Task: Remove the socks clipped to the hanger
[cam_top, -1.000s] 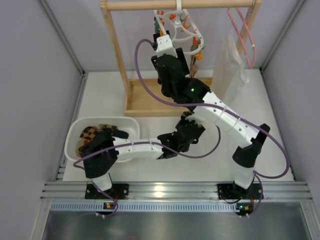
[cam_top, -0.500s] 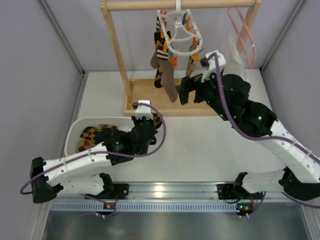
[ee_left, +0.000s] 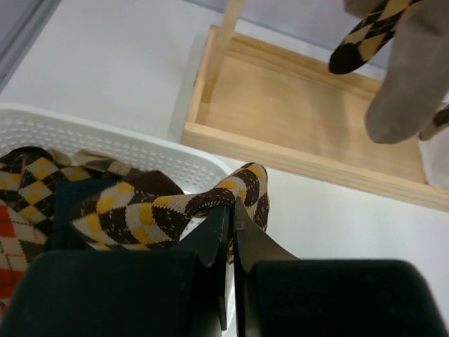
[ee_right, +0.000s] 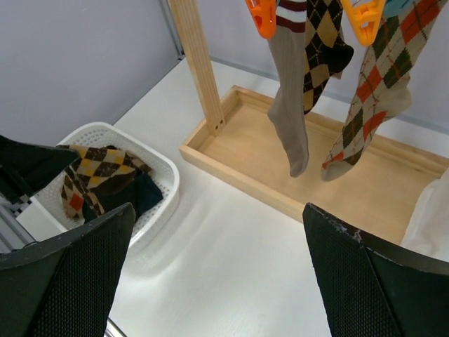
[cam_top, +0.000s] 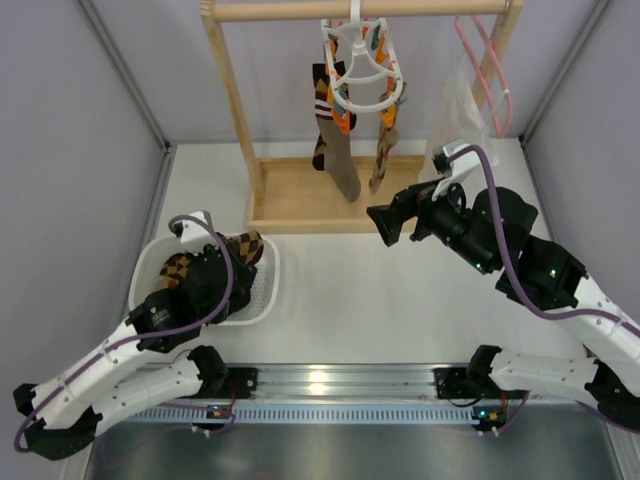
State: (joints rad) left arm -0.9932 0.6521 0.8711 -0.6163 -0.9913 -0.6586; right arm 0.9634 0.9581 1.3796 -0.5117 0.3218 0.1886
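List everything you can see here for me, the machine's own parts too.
wooden rack: one, pale wood, back of the table
ring hanger: one, white, hooked on the rack's rail
clips: several, orange and teal, on the ring hanger
hanging socks: three visible, grey-brown, dark argyle, orange argyle, clipped to the ring hanger
pink hanger: one, pink, right end of the rail
white garment: one, translucent white, under the pink hanger
basket: one, white, near left
basket socks: several, brown, tan, navy and orange, inside the basket
table: one, white
left end effector: one, black, shut on a brown-and-yellow sock over the basket's rim
right end effector: one, black, open, empty, before the rack
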